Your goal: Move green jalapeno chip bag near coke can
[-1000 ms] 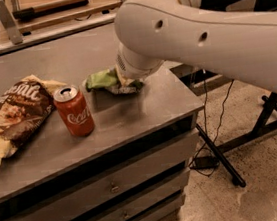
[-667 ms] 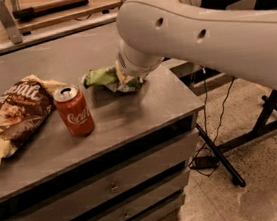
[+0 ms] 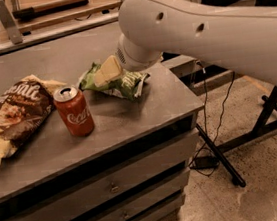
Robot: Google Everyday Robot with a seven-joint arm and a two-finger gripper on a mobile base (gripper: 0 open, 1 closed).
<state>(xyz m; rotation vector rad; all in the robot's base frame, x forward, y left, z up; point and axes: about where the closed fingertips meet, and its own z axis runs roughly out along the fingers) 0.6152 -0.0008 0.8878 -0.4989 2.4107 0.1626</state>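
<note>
The green jalapeno chip bag (image 3: pixel 123 82) lies flat on the grey cabinet top (image 3: pixel 129 118), a short way right of and behind the coke can (image 3: pixel 73 111). The can is red with a silver top and stands upright. My gripper (image 3: pixel 107 71) is at the end of the big white arm (image 3: pixel 204 29) and sits on the bag's upper left part. The arm hides the gripper's wrist and the far edge of the bag.
A larger brown and cream chip bag (image 3: pixel 13 115) lies left of the can, touching or nearly touching it. The cabinet's right edge is just past the green bag. Black stand legs (image 3: pixel 261 122) and cables are on the floor to the right. A workbench (image 3: pixel 51 12) stands behind.
My gripper has opened, uncovering much more of the green bag. The bag has spread out; the can and the brown bag have stayed where they were.
</note>
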